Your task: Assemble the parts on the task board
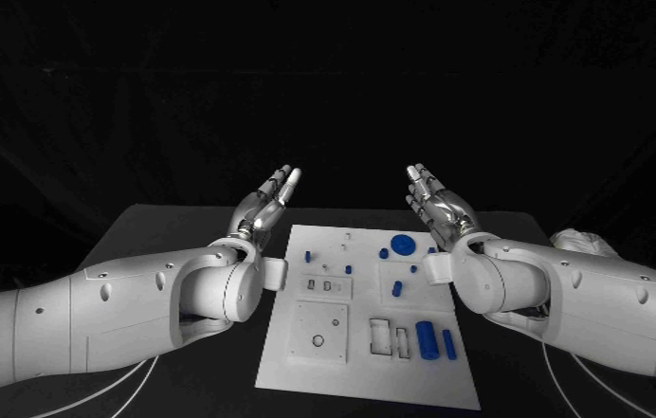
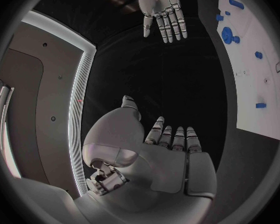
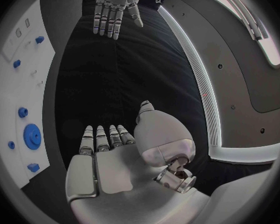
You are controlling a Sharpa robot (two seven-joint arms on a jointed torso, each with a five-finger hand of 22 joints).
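I am holding my left hand [image 1: 269, 200] and right hand [image 1: 435, 200] raised, fingers straight and grasping nothing, clearing my view; the board [image 1: 358, 380] is lying between them, blue parts [image 1: 427, 338] waiting on it.

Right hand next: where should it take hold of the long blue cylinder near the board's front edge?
Probably across the middle of the long blue cylinder, coming straight down. It lies flat on the task board, so only its top and sides are reachable. A thinner blue part lies close alongside; the right hand hovers open.
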